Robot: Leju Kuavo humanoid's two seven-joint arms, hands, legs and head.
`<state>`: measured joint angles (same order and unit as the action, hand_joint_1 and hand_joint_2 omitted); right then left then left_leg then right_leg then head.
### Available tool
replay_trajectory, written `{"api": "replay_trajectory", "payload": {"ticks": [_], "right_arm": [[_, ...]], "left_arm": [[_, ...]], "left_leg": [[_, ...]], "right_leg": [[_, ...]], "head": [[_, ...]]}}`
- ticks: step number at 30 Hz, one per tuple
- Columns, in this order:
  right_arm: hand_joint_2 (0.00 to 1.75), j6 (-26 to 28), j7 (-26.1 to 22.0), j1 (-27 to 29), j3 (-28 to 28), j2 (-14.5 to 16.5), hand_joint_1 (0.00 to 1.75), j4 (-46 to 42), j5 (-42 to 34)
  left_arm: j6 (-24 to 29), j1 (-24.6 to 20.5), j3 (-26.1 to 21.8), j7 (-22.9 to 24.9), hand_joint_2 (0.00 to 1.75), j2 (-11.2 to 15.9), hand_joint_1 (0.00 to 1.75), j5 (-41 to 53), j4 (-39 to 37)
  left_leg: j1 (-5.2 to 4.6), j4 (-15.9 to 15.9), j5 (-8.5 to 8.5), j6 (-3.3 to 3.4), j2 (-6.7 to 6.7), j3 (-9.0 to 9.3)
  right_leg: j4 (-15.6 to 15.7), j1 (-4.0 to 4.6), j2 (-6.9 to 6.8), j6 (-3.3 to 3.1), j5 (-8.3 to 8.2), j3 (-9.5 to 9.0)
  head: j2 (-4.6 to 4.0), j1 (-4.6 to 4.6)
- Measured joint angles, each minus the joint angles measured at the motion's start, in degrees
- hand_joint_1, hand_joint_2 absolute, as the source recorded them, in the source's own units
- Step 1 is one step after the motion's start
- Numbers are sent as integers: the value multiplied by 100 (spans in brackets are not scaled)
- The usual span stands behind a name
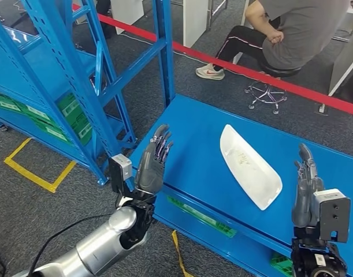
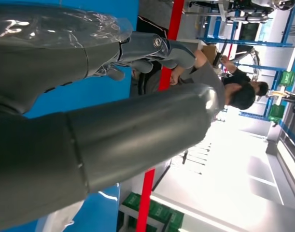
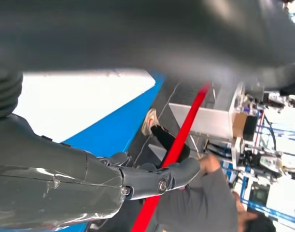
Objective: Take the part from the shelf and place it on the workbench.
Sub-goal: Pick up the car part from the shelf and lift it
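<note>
The white elongated part (image 1: 250,165) lies flat on the blue workbench (image 1: 196,150), touched by neither hand. My left hand (image 1: 153,161) is raised at the bench's left front edge, fingers straight and apart, holding nothing. At the bench's right front my right hand (image 1: 306,186) stands upright, fingers extended and empty, a little to the right of the part. In the left wrist view my left hand (image 2: 102,96) stretches out with nothing in it. The right wrist view shows my right hand (image 3: 102,179) empty, with the white part (image 3: 87,101) beyond it.
The blue shelf rack (image 1: 74,75) with green labelled bins (image 1: 76,118) stands at the left. A seated person (image 1: 279,32) on a stool is behind red barrier tape (image 1: 253,72). Yellow floor marking (image 1: 34,173) lies at the lower left.
</note>
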<state>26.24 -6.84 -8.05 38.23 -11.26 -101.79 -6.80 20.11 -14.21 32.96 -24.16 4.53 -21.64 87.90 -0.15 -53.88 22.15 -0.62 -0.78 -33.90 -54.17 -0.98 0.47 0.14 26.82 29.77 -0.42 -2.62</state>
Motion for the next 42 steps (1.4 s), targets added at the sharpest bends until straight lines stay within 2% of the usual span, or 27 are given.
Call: {"api": "replay_trajectory", "payload": {"ticks": [5,10,20,30,38,42], "right_arm": [[175,-5,182,-4,-66,1,0,3,-61],[175,-136,420,-33,-149,-1,0,44,-22],[175,-676,961,-251,-196,-83,0,363,-16],[175,-872,1149,-377,-193,-152,0,706,-83],[175,-1611,1544,-718,-125,-286,0,1372,-649],[175,-1923,1664,-1019,-17,-367,0,1750,-676]], "left_arm": [[30,6,0,1,0,11,0,-1,3],[34,11,0,8,0,21,0,1,18],[99,14,0,16,0,26,0,5,79],[100,14,0,72,0,28,0,5,127],[103,8,0,95,0,29,0,-49,129],[106,10,0,94,0,32,0,-56,130]], "left_leg": [[-5,-6,24,35,-12,1],[-4,-7,29,41,-12,1],[10,3,28,38,-12,7],[15,3,35,27,-12,7],[15,3,36,25,-12,6],[15,3,36,25,-12,6]], "right_leg": [[44,-7,-2,93,-2,-36],[47,-7,-6,126,2,-35],[46,27,-7,124,4,-35],[45,35,-7,111,14,-35],[45,36,-7,109,15,-35],[45,36,-6,109,15,-36]], "head": [[0,-1],[0,-2],[0,-3],[0,-3],[0,-3],[0,-3]]}}
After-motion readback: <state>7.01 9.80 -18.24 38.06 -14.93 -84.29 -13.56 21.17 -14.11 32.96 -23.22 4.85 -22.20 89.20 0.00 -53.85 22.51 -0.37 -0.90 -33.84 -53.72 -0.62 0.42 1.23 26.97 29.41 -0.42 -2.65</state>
